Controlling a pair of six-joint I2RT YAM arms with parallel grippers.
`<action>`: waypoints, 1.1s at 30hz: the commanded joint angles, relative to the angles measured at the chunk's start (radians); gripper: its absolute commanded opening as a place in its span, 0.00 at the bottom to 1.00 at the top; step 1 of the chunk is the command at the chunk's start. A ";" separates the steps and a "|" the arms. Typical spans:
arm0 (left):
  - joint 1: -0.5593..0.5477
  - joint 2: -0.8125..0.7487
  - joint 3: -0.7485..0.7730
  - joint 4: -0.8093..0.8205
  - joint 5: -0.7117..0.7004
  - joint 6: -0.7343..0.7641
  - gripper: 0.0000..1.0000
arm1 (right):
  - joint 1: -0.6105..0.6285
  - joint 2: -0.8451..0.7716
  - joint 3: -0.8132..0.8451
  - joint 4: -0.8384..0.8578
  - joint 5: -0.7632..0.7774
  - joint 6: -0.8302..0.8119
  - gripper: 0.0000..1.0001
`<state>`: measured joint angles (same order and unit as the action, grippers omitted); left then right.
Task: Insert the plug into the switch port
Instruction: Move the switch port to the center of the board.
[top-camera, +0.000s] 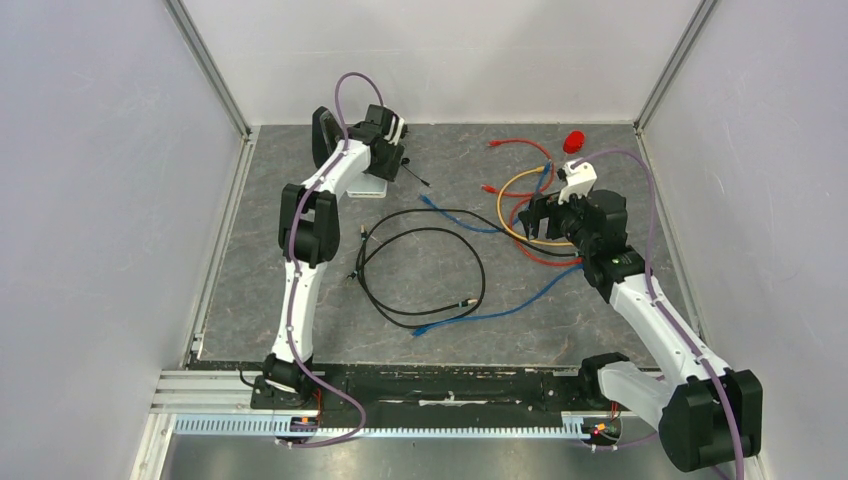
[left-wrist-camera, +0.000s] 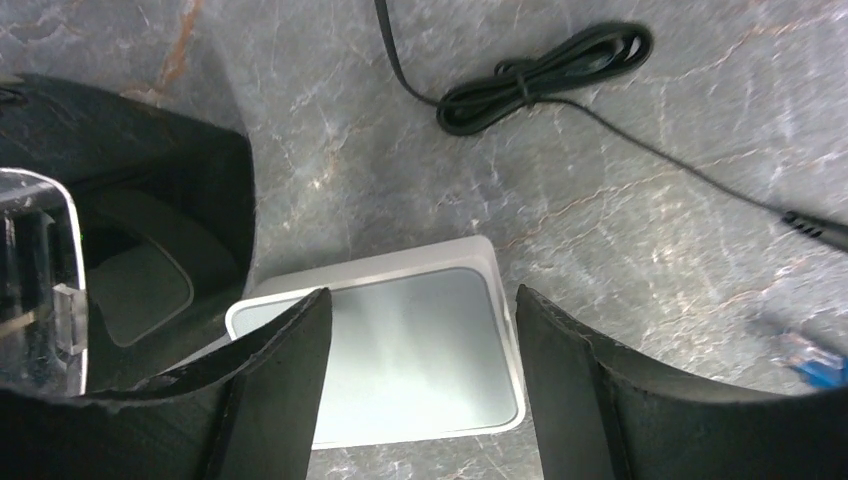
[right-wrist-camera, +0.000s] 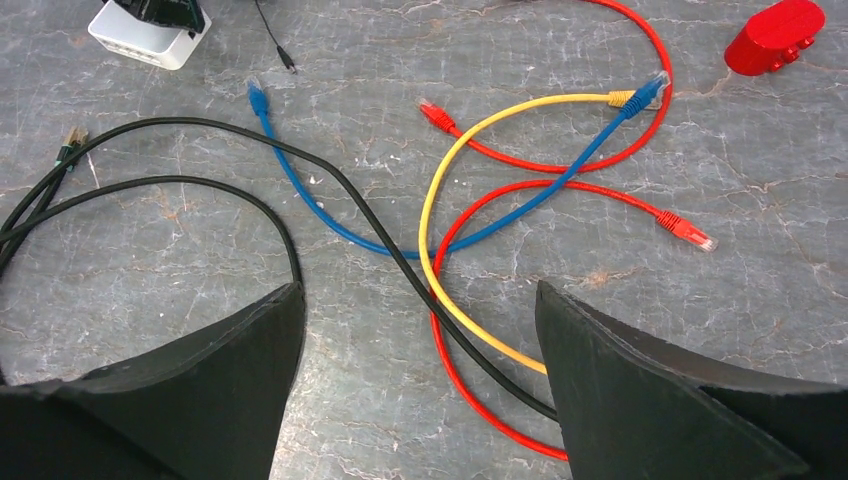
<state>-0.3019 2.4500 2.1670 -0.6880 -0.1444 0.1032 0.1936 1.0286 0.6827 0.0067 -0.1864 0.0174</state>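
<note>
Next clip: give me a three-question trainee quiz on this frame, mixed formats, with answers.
1. True or false: the left gripper hangs over the pale box.
2. The right gripper holds: A a cable, B a plug, C nothing.
3. Fill in: the small object beyond the right gripper is coloured ____.
Key: 1 true; 2 C; 3 red.

switch box (left-wrist-camera: 410, 350) corner hidden behind left claw (left-wrist-camera: 420, 293), blue plug (left-wrist-camera: 812, 358) blurred, cropped
</note>
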 joint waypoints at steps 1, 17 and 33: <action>0.008 0.022 0.022 -0.075 -0.007 0.043 0.72 | 0.001 -0.017 0.045 0.018 0.000 0.018 0.87; 0.010 -0.155 -0.308 -0.097 0.017 -0.140 0.57 | 0.003 -0.094 0.012 -0.005 -0.035 0.017 0.87; 0.006 -0.526 -0.718 0.375 0.044 -0.210 0.43 | 0.003 -0.170 -0.012 -0.040 -0.041 -0.005 0.87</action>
<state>-0.2966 2.0296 1.4540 -0.5327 -0.0525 -0.1150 0.1940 0.8799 0.6811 -0.0391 -0.2134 0.0257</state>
